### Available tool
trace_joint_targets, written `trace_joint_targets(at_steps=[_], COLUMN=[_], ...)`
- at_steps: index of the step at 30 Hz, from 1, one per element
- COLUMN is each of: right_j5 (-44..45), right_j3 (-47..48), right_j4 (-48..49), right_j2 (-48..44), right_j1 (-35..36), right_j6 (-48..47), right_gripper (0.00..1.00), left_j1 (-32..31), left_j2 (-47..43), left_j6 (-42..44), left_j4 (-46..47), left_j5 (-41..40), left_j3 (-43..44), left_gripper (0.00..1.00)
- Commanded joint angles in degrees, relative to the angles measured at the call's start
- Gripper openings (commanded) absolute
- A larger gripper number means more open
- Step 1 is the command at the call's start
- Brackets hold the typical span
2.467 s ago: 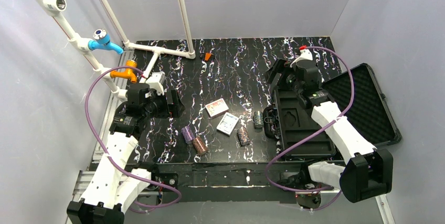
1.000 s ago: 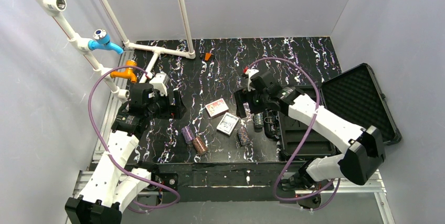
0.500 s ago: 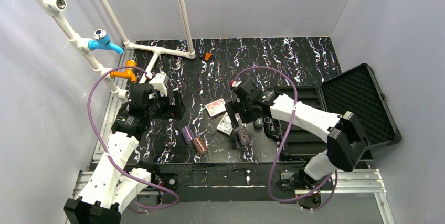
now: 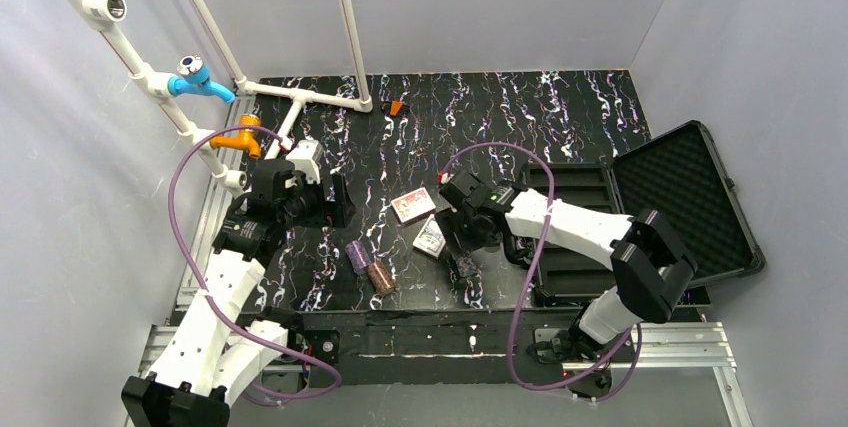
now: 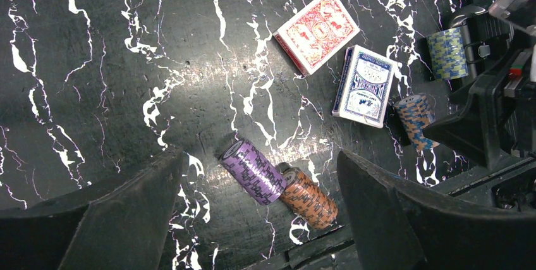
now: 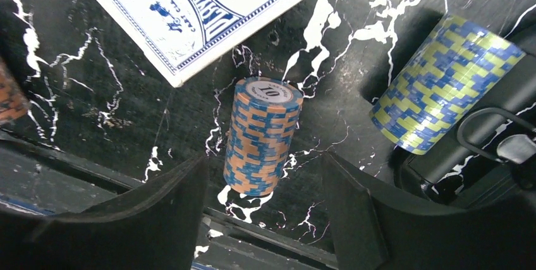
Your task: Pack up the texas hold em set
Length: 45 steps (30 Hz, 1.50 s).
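One orange-blue chip stack (image 6: 262,132) lies by the table's (image 4: 500,107) near edge | right gripper (image 6: 264,161) straddles it, jaws apart, set to pinch | left gripper (image 5: 256,156) spread, empty.

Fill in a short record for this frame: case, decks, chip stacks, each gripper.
case: open, lid laid back, on the right
decks: red deck and blue deck flat on the table
stacks: purple stack and brown stack together, green stack by the case, peach stack near the blue deck; all on their sides
left gripper: open, empty
right gripper: open, straddling the peach stack, not touching
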Motion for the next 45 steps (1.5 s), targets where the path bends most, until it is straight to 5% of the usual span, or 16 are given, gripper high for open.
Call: trace_joint_targets(at_steps=[1, 11, 30, 45], right_j5=[0.75, -0.04, 2.71, 2.54], right_j3=[-1.54, -2.05, -4.87, -4.35], right_j4=[1.24, 3.69, 4.61, 6.08], right_j2=[1.27, 4.76, 4.13, 1.57], right_j1=[0.94, 1.94, 2.22, 2.22], right_j6=[1.11, 1.45, 2.28, 2.98], right_gripper=[0.72, 0.59, 0.55, 0.01], left_j1=[-0.21, -0.65, -0.74, -0.77], left_j2=[-0.93, -1.76, -0.78, -0.71], left_j6=[0.29, 0.34, 0.47, 0.53], left_j4=[-1.21, -1.33, -1.29, -1.29], left_j5=[-0.34, -1.86, -1.29, -2.12], left_j3=[1.40, 1.04, 1.32, 1.21], left_gripper=[0.90, 0.89, 0.88, 0.88])
